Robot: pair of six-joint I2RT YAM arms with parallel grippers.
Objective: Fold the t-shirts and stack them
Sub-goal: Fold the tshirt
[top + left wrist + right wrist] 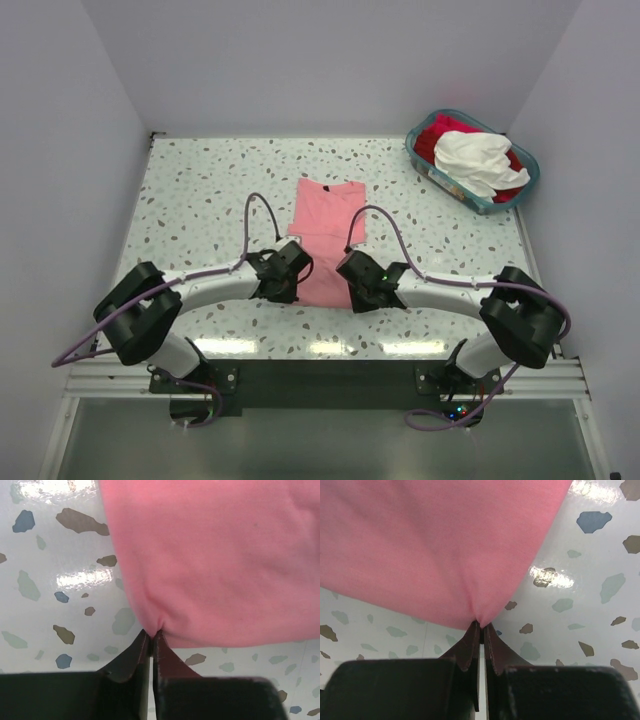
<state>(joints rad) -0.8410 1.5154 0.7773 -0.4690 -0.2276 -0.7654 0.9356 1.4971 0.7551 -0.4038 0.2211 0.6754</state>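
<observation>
A salmon-pink t-shirt (327,225) lies flat in the middle of the speckled table, folded into a narrow strip, its small dark neck tag at the far end. My left gripper (151,631) is shut on the shirt's near left corner (150,622). My right gripper (482,625) is shut on the near right corner (480,612). Both pinch puckered cloth between their dark fingertips, just above the tabletop. In the top view both grippers (290,272) (358,280) sit at the shirt's near hem. A white t-shirt (475,160) lies over a red t-shirt (440,132) in the basket.
A teal-blue plastic basket (432,176) stands at the table's far right corner. Grey walls close in the table on the left, back and right. Purple cables loop up from both wrists at either side of the shirt.
</observation>
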